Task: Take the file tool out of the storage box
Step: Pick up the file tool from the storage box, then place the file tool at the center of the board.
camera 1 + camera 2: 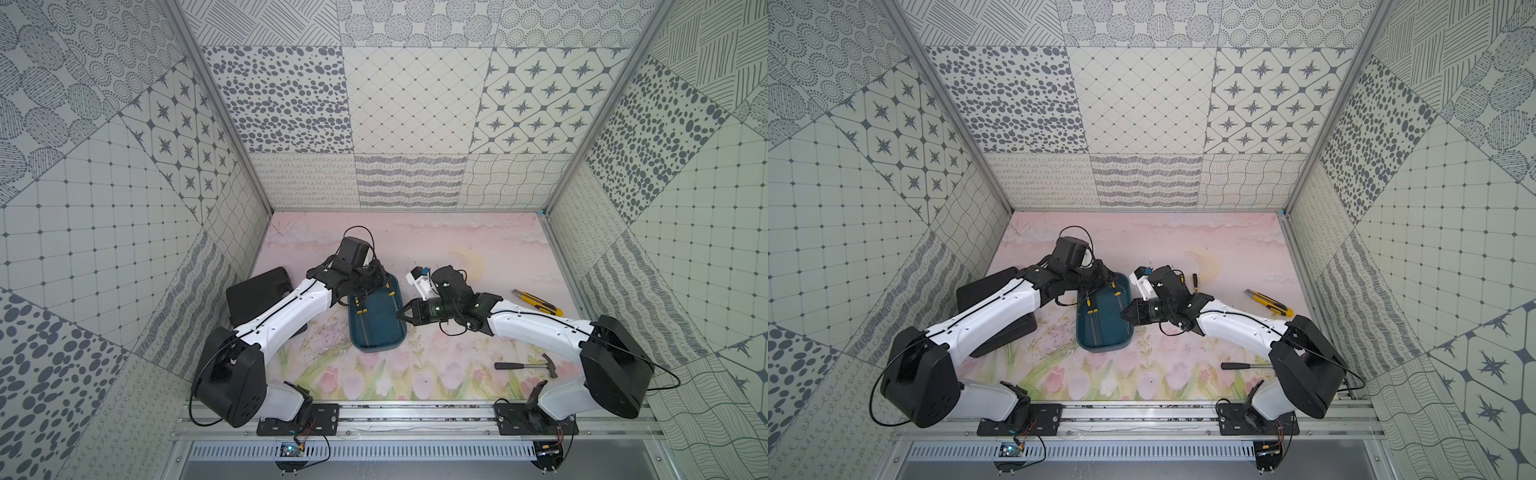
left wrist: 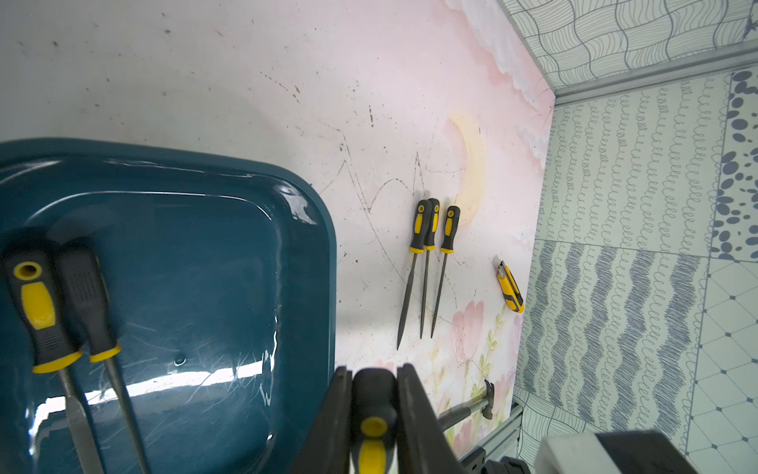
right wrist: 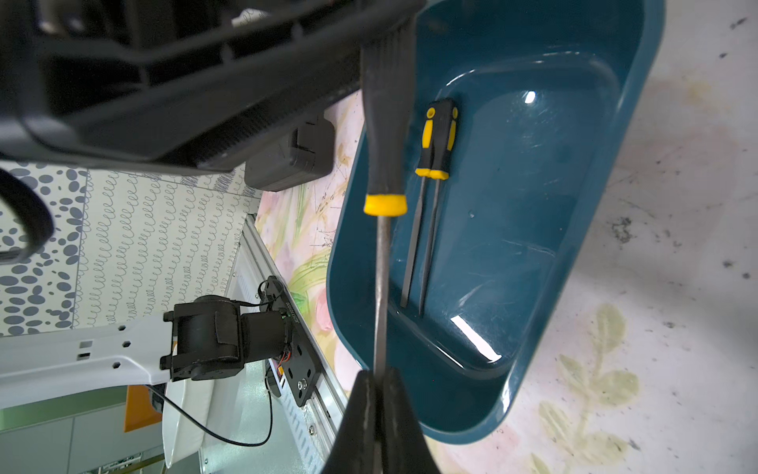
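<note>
The storage box [image 1: 376,332] is a shallow dark teal tray in the middle of the table. One black-and-yellow file tool [image 3: 385,123] hangs above the box's right side, held at both ends. My left gripper [image 2: 374,369] is shut on its handle [image 2: 373,410]. My right gripper [image 3: 379,374] is shut on the tip of its metal blade [image 3: 381,287], close to the box's right rim [image 1: 403,320]. Two more files [image 2: 41,312] lie side by side on the box floor [image 3: 512,205], along its left side.
Three files [image 2: 430,230] lie together on the table to the right of the box. A yellow utility knife [image 1: 538,302] is at the far right, a hammer [image 1: 528,365] front right. A flat black case [image 1: 257,291] lies left, under my left arm.
</note>
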Controlling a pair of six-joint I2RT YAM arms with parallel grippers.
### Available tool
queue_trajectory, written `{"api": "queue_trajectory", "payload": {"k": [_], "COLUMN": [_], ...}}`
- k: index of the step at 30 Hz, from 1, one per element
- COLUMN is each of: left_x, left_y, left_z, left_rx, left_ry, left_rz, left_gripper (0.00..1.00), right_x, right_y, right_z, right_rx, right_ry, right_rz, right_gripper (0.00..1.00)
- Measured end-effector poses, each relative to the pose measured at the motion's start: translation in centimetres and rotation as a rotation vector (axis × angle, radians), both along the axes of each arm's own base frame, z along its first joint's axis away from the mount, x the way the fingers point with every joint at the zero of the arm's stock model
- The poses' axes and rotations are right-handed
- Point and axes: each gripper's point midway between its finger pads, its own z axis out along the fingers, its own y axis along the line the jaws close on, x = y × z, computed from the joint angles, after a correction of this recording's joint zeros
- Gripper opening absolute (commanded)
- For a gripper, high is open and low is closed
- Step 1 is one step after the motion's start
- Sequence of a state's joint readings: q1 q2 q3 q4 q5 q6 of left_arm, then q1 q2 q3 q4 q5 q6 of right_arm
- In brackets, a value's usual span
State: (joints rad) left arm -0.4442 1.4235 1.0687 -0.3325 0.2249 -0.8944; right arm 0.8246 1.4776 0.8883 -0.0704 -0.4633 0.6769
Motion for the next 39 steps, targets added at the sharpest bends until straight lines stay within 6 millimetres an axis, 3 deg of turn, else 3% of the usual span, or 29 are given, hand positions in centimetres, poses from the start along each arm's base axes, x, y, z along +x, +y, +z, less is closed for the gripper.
{"api": "queue_trajectory", "payload": {"k": [5,11,15,20,25,32,39], "left_x": [0.4,0.9,0.9,0.1,-0.8,-2.2,-2.6], "left_y": [-0.2,-0.4,0.1,1.3,2.1,3.2,3.6], "left_z": [1.7,4.4,6.4,7.2,6.0,3.4,2.5], "left_rx": [-0.011,-0.009,0.021,0.096,0.16,0.225,0.247], "left_ry": [-0.043,-0.126,-0.184,-0.225,-0.205,-0.145,-0.119], "left_rz": [-0.008,-0.036,-0.048,-0.067,-0.089,-0.104,-0.103], "left_gripper": [0.55,0.97,0.99,0.99,0.99,0.99,0.99], "right_x": [0.3,0.9,1.7,3.3,5.0,6.4,7.3], "right_y": [-0.3,-1.9,-3.1,-5.1,-7.4,-9.9,-11.4], "right_z": [-0.3,-1.2,-0.8,-0.9,-1.7,-5.5,-8.6], "right_rx": [-0.024,-0.123,-0.186,-0.306,-0.433,-0.615,-0.72], "right_ry": [-0.005,-0.007,-0.036,-0.092,-0.125,-0.114,-0.082], "right_rz": [-0.024,-0.087,-0.144,-0.24,-0.34,-0.412,-0.441], "right_gripper": [0.0,0.0,0.0,0.0,0.0,0.0,0.0]}}
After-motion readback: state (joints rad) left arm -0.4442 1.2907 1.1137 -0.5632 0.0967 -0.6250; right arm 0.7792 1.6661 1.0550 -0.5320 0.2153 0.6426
